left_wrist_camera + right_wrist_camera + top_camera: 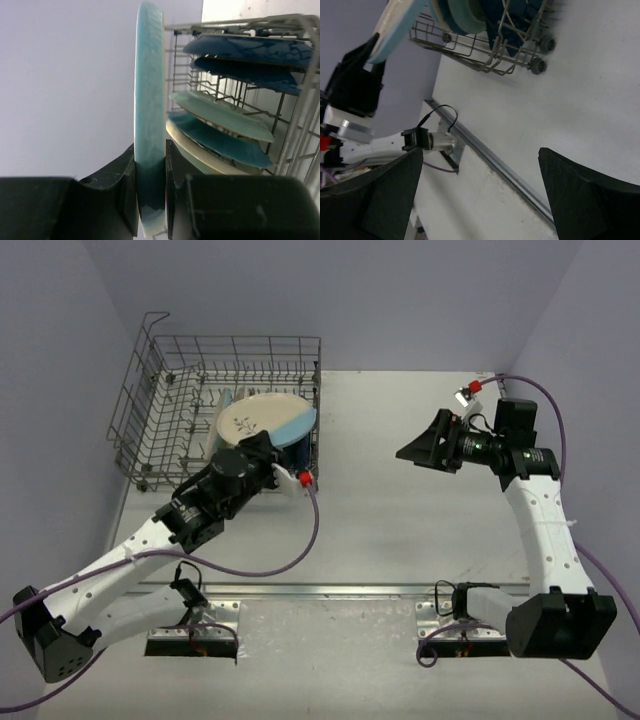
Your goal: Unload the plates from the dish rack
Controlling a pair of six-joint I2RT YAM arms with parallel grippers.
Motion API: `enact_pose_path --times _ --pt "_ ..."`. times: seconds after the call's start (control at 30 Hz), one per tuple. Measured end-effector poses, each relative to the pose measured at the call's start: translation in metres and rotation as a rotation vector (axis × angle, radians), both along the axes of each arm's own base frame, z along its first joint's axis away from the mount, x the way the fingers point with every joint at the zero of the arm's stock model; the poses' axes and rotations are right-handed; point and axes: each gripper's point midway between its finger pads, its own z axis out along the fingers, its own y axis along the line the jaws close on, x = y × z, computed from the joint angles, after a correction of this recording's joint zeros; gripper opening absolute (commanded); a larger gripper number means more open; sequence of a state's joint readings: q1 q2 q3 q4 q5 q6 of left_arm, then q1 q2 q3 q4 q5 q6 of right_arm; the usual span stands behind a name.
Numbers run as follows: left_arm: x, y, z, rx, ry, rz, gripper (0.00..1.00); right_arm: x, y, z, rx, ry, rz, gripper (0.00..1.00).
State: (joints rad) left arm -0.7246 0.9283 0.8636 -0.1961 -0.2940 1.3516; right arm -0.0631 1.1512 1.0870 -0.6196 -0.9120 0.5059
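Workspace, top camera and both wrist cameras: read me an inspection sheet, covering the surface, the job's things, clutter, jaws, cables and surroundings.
Surface: pale table, bare right of the rack; metal rail along the near edge.
Job's things: dish rack at far left; cream-and-blue plate held roughly flat at its near right corner; other plates, teal and dark blue, slotted in the rack.
Clutter: nothing seen.
Grippers: left gripper, jaws shut on the cream-and-blue plate's rim; right gripper, jaws open, empty, above the table.
Cables: purple cables loop from both arms over the table; none snagged on the rack.
Surroundings: plain pale walls.
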Motion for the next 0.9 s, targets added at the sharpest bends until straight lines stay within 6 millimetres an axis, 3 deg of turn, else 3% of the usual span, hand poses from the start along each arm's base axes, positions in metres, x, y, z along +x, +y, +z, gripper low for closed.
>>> enact_pose_path --times 0.27,0.47,0.63,0.77,0.9 --pt "-0.033 -0.035 -0.012 0.233 -0.228 -0.231 0.00 0.019 0.029 -0.001 0.219 0.199 0.089 0.93" --pt "-0.055 -0.055 -0.020 0.347 -0.337 -0.358 0.00 0.016 0.065 -0.007 0.241 0.258 0.197 0.90" --pt "-0.067 -0.073 -0.014 0.374 -0.393 -0.422 0.00 0.020 0.096 -0.007 0.212 0.218 0.286 0.83" --pt "-0.071 -0.082 -0.012 0.382 -0.415 -0.432 0.00 0.024 0.119 -0.018 0.196 0.217 0.340 0.69" --pt "-0.074 -0.086 -0.011 0.384 -0.424 -0.430 0.00 0.023 0.137 -0.030 0.198 0.239 0.384 0.34"
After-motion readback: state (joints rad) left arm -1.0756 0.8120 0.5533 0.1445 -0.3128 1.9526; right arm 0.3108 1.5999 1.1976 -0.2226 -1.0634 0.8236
